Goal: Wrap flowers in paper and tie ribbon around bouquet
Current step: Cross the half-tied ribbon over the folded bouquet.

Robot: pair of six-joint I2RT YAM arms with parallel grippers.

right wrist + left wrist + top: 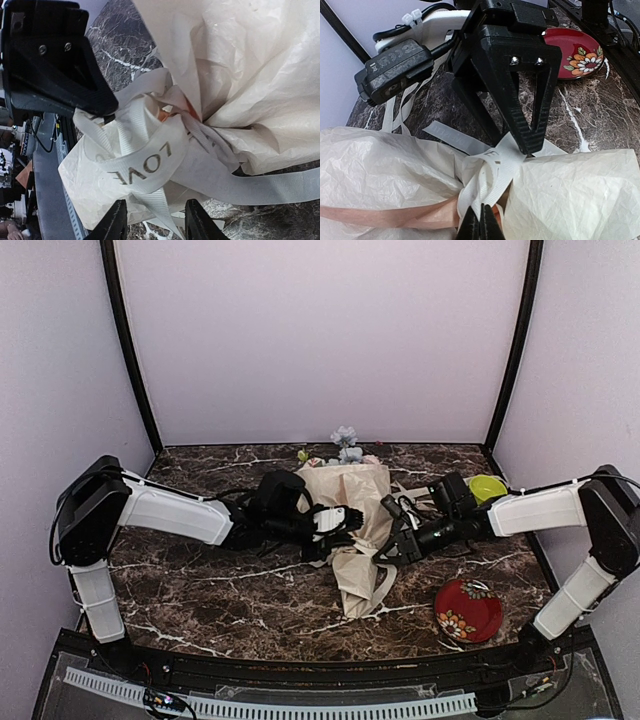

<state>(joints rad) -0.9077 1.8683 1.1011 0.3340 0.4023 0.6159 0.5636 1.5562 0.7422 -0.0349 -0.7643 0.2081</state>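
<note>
- Top external view: the bouquet (352, 502) lies mid-worktop (200, 590). The flowers (346, 443) point toward the far edge and the narrow paper tail toward the near edge. Both arms meet at its waist.
- Left gripper (481, 222): fingers pressed together on a strand of the ribbon (495, 165), just beside the crossing where the paper (380, 165) is gathered.
- Right gripper (156, 222): fingers apart. One ribbon strand runs loose between them, not pinched.
- Ribbon: flat woven strip with printed lettering, loosely looped round the waist. Judged light, limp and somewhat slick, so it will likely slip through a weak pinch and twist. Best taken flat across its width, close to the crossing, so that a pull tightens the loop.
- Paper: thin, crinkled, holds its creases. Judged light and prone to tear. Hold it on the gathered folds at the waist, not on a single free edge.
- Flowers: stems hidden inside the wrap. Judged springy and easily shifted, so no hold on the blooms.
- Risk: the bundle looks light, and a one-sided tug would probably drag it across the worktop. A counter-hold is needed.
- Red plate (468, 610): near the right near corner, well apart from the work.
</note>
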